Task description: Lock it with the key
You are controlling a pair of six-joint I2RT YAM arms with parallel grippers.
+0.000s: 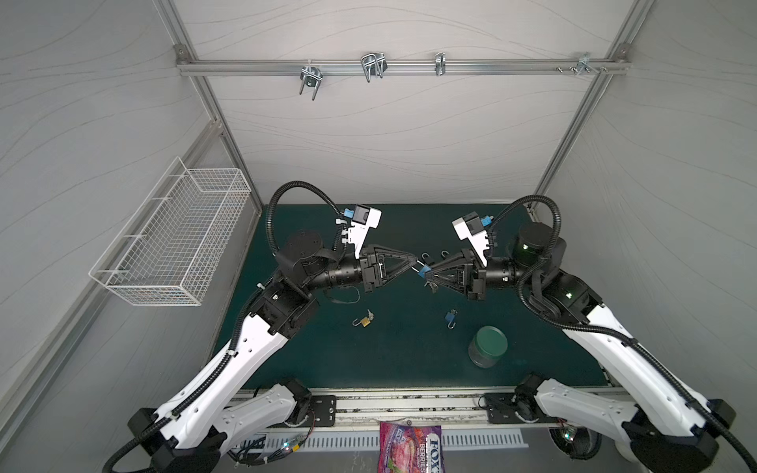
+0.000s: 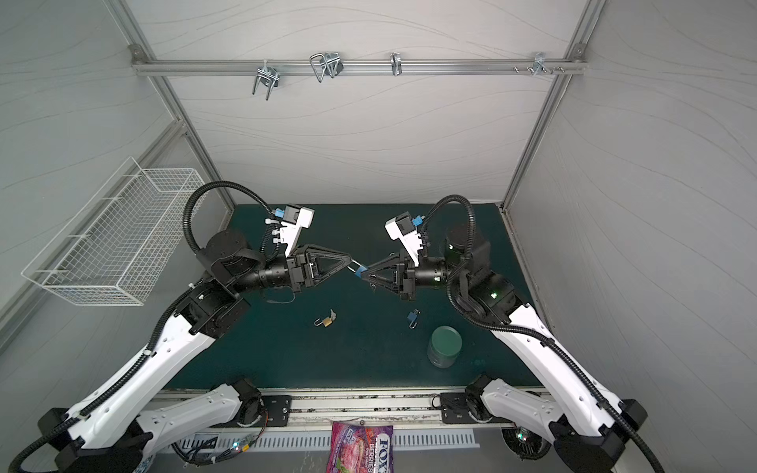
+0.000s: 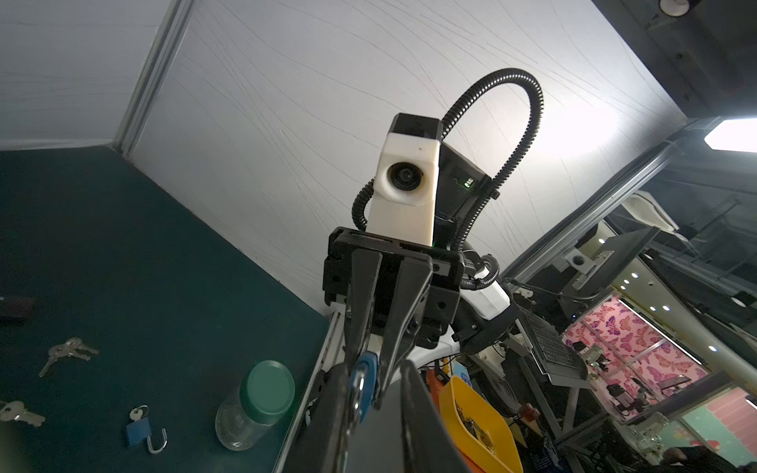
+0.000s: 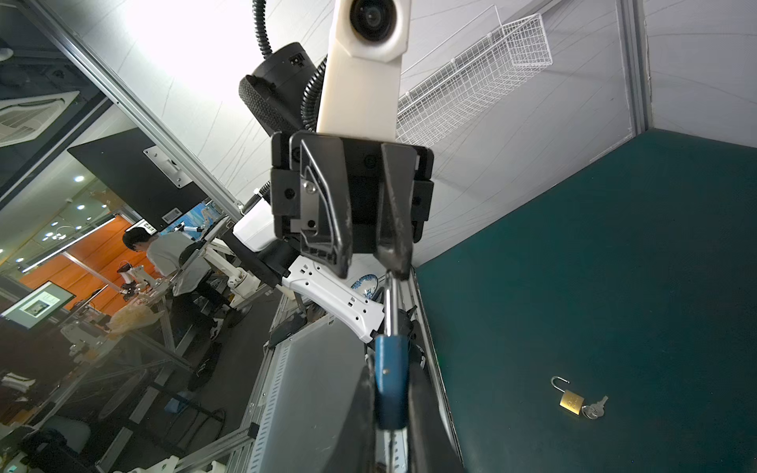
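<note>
A blue padlock point(image 4: 391, 381) hangs in the air over the middle of the green mat point(image 1: 401, 360), with my right gripper point(image 4: 391, 368) shut on its body. Its steel shackle point(image 4: 392, 303) points at my left gripper point(image 1: 415, 260) and lies against one of that gripper's fingertips point(image 4: 395, 266). The left jaws stand a little apart, with the shackle between them. In both top views the two grippers meet tip to tip, right gripper point(image 2: 362, 275) facing left gripper point(image 2: 351, 260). A small key point(image 1: 431, 288) dangles under the held padlock point(image 1: 424, 270).
On the mat lie a brass padlock point(image 1: 362, 321) with a key in it, a second blue padlock point(image 1: 450, 317) with its shackle open, and loose keys point(image 3: 67, 354). A green-lidded jar point(image 1: 487, 346) stands front right. A wire basket point(image 1: 172, 241) hangs on the left wall.
</note>
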